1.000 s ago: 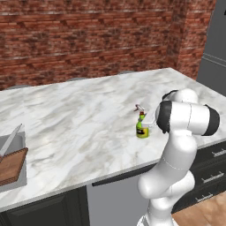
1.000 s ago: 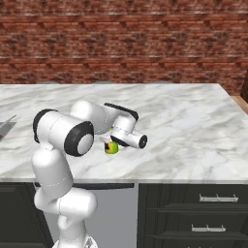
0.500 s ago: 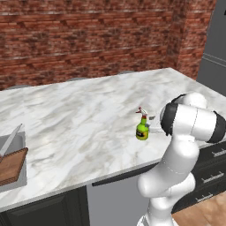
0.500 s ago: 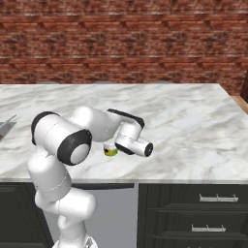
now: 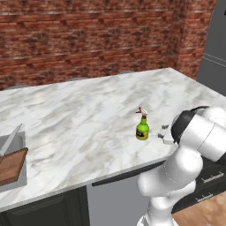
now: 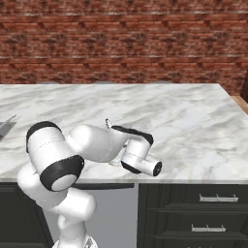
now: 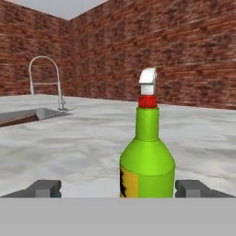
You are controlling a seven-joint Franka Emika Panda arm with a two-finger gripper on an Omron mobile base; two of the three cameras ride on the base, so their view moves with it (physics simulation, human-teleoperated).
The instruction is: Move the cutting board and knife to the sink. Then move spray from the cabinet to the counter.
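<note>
The spray is seen standing upright on the counter, toward its near right part, with bare marble on all sides. In the hand view the gripper is spread wide: 1 finger tip is seen to the left of the bottle and 1 to the right, the left one with a clear gap to the green body, the right one right at its edge, so the bottle is judged released, not grasped.

The cutting board is seen lying in the sink at the far left edge of the counter, with the knife leaning beside it over the basin. The faucet is visible well left of the bottle in the hand view.

Both parts of the task are judged essentially done; only a clean withdrawal appears to remain.

Risks noted:
1. The bottle is tall, narrow and likely light. If the hand is swung sideways before being drawn back, the body could be clipped by 1 finger tip and tipped over.
2. If the hand is raised while the bottle sits between the tips, the white trigger nozzle could be caught.
3. The bottle stands not far from the near counter edge; a topple toward that edge could roll it off.
</note>
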